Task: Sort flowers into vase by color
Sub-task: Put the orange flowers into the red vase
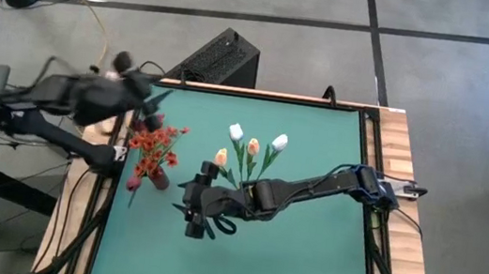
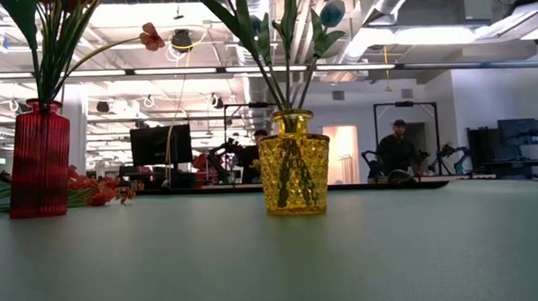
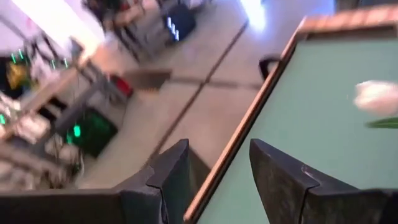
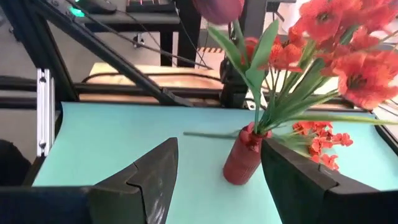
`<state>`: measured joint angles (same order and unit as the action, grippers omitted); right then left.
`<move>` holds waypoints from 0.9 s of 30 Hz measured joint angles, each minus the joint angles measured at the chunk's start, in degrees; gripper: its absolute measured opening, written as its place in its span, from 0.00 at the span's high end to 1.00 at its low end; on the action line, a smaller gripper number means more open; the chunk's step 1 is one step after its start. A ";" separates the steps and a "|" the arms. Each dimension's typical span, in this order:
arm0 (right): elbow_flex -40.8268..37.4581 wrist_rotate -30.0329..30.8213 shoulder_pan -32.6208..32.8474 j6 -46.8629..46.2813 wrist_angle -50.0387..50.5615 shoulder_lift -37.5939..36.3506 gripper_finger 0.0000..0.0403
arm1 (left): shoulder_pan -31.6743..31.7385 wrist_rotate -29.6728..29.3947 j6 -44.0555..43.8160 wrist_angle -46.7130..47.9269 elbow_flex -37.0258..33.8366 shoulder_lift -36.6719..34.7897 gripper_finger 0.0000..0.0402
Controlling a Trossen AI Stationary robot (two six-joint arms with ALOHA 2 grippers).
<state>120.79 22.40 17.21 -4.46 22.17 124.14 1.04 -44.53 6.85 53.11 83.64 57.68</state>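
Note:
A red vase (image 4: pixel 244 158) stands at the table's left and holds red-orange blossoms (image 4: pixel 336 50) and a dark maroon bud (image 4: pixel 217 9). More red-orange blossoms (image 4: pixel 317 143) lie loose on the mat beside it. A yellow vase (image 2: pixel 294 163) at mid-table holds white and peach tulips (image 1: pixel 253 146). My right gripper (image 4: pixel 217 146) hovers open above the mat, pointing at the red vase, a short way off. My left gripper (image 3: pixel 217 146) is open and raised over the table's far left corner (image 1: pixel 142 90), with nothing between its fingers.
The green mat (image 1: pixel 304 258) is bare toward the near and right sides. My right arm (image 1: pixel 313 189) reaches across the mat just in front of the yellow vase. A black box (image 1: pixel 222 58) sits on the floor beyond the far edge.

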 joint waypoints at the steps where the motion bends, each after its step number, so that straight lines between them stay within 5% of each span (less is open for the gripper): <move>1: 0.00 0.00 0.00 -0.02 0.79 0.00 0.37 | 3.90 2.95 0.36 -0.45 -0.07 1.26 0.61; 9: 0.00 -0.21 -0.58 1.29 8.03 0.00 0.37 | 34.95 22.11 2.12 -1.14 2.28 8.07 0.61; 15: 0.00 -4.24 -2.62 1.29 17.04 -0.14 0.37 | 52.07 33.94 -0.11 10.31 3.60 15.13 0.61; 21: -0.02 -4.33 -1.88 -0.34 28.63 -0.63 0.37 | 58.66 41.15 -2.01 19.26 1.66 20.59 0.61; 27: -0.05 -4.11 1.69 -3.05 37.36 -2.54 0.37 | 58.33 44.18 -5.01 21.16 -7.99 17.61 0.61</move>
<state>120.74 18.29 18.90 -7.51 59.53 121.60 59.38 -0.35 1.84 74.27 75.65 75.28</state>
